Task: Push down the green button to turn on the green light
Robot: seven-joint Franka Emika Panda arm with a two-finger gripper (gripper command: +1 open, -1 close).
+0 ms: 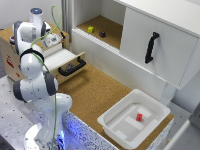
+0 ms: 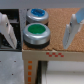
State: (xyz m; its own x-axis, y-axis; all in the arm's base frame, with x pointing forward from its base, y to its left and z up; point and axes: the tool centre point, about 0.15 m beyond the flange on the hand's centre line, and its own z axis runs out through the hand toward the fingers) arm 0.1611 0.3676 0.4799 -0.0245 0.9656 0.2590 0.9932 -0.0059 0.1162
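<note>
In the wrist view, the green button (image 2: pixel 36 34), round with a green cap and pale rim, sits on a cork-topped box near its front edge. The like blue button (image 2: pixel 36 14) is right behind it. My gripper (image 2: pixel 39 36) is open and empty above the green button. One finger (image 2: pixel 8 31) shows on each side of the button, and neither touches it. In the exterior view, the gripper (image 1: pixel 52 41) hangs over the wooden box (image 1: pixel 10 52) at the exterior view's left, and the arm hides these two buttons. A red button is partly in view at the box's left edge.
An open drawer with a black handle (image 1: pixel 72 67) juts out beside the box. A white cabinet door with a black handle (image 1: pixel 151 47) stands at the exterior view's right. A yellow block (image 1: pixel 90 29) and a dark object (image 1: pixel 102 34) lie on the shelf. A white bin (image 1: pixel 120 125) holds a red block (image 1: pixel 139 117).
</note>
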